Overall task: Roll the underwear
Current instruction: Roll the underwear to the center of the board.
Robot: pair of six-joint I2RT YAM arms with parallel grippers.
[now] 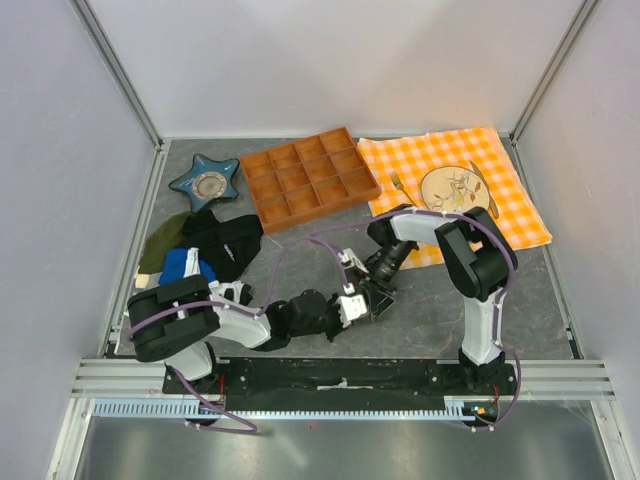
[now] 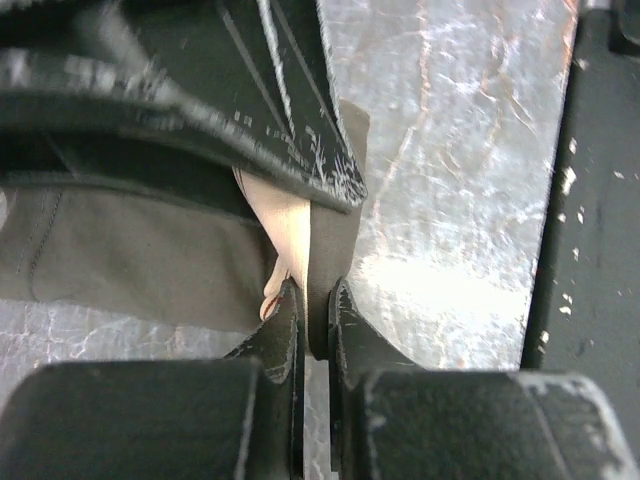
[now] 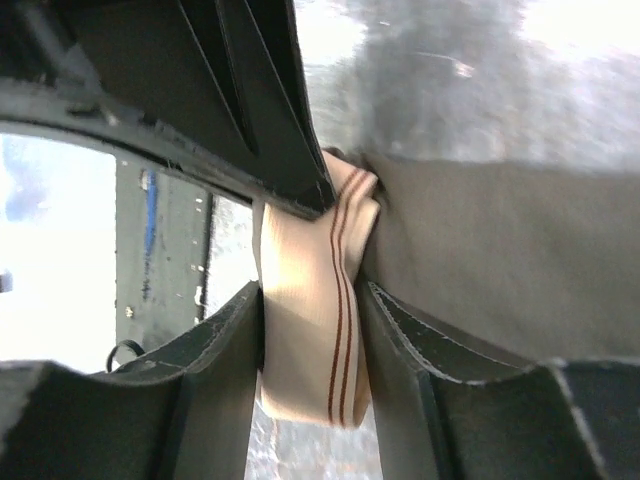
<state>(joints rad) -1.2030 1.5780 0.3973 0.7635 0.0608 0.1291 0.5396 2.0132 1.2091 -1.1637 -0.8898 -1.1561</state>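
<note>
Presently, item one: the underwear (image 2: pixel 130 250), a small grey-brown garment on the table (image 1: pixel 430 310), just below the middle of the top view, between my two claws. From above they hide most of it. Its cream waistband (image 3: pixel 310 340) has two thin brown stripes and shows at the centre of the right wrist view. The plain cloth spreads off to that frame's right.

Item two: my left claw (image 2: pixel 316 320), bottom centre of its own view. It is pressed together on a thin upright fold of the fabric edge, with a sliver of cream band just above the tips.

Item three: my right claw (image 3: pixel 312 310), opening around the waistband, which is bunched and doubled between the pads. The two claws sit very close, and each appears as a dark shape in the upper left of the other's view.

Handling, as I judge it:
- Light and limp, with no stiffness of its own; it will sag and unfold wherever I do not hold it.
- The cloth looks matte and should grip the pads, though a thin fold may creep out under pull.
- The waistband is the thickest, firmest part and the best hold.
- A roll should start from a straight edge with both holds level.
- Nothing is fragile; the risk is a loose, lopsided roll.

Elsewhere: wooden tray (image 1: pixel 310 178), upper centre of the top view; black garment (image 1: pixel 225 245), at its left.
</note>
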